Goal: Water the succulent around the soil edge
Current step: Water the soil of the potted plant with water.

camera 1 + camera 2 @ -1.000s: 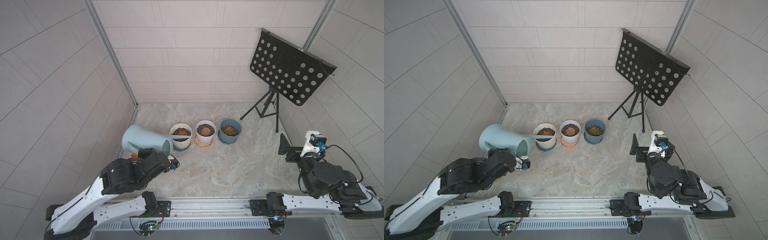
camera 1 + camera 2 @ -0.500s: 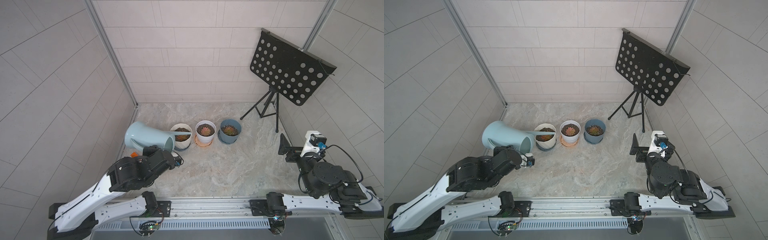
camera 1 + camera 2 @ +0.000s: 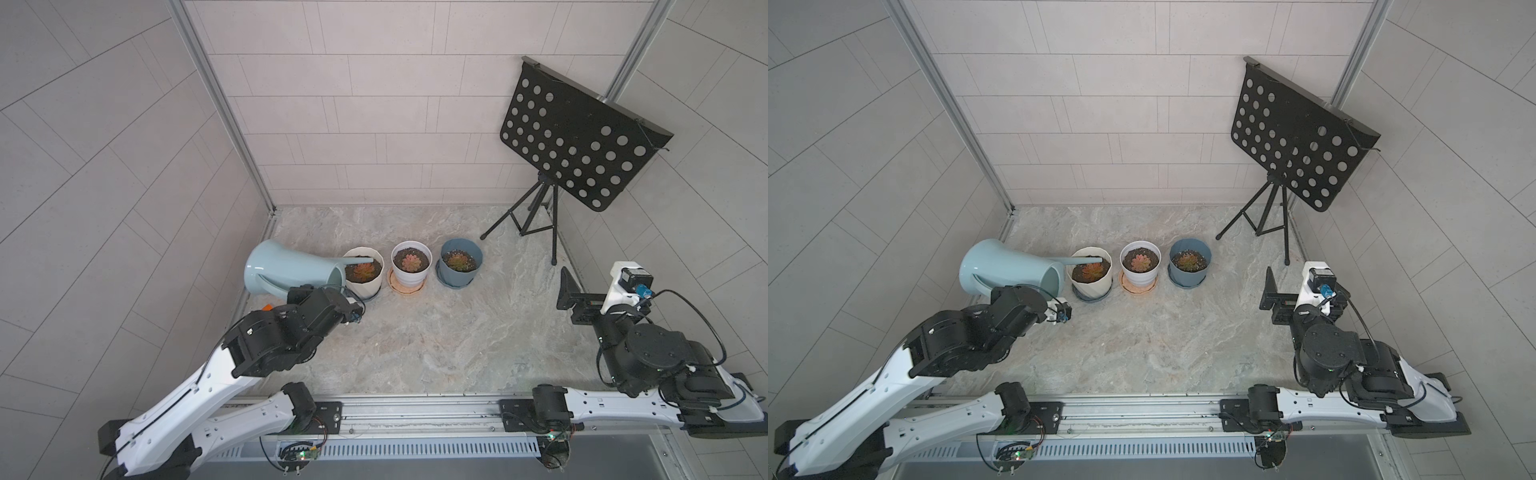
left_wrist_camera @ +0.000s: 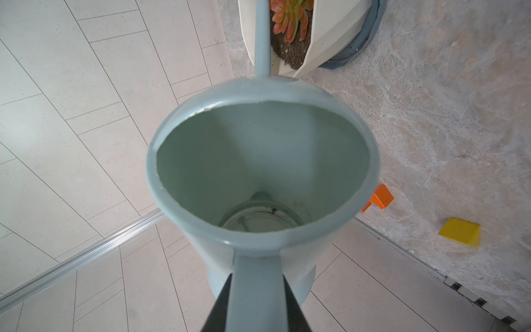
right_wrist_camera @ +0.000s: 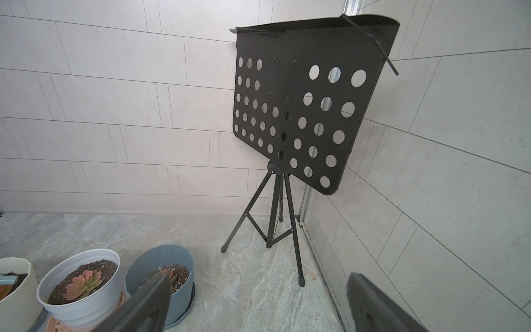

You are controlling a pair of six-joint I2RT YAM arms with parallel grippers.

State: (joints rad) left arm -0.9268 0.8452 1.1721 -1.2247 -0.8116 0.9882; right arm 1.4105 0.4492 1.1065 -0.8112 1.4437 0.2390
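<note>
Succulent (image 4: 290, 20) partly cropped beside watering can (image 4: 258, 161) spout (image 4: 262, 37); left end effector (image 4: 255, 310) clenched on handle (image 4: 255, 276), right end effector (image 5: 255, 301) released.

We see a pale blue watering can (image 3: 286, 270), an orange-red succulent (image 3: 364, 270) in a cream pot (image 3: 366, 287), a white pot (image 3: 410, 279) beside the cream pot, a slate-blue pot (image 3: 457, 279), and a black hole-dotted music stand (image 3: 577, 141).

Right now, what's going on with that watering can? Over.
Left tool shut on watering can handle. Right tool open, empty. Spout tipped over cream pot's soil, beside succulent. Nothing in the way.
</note>
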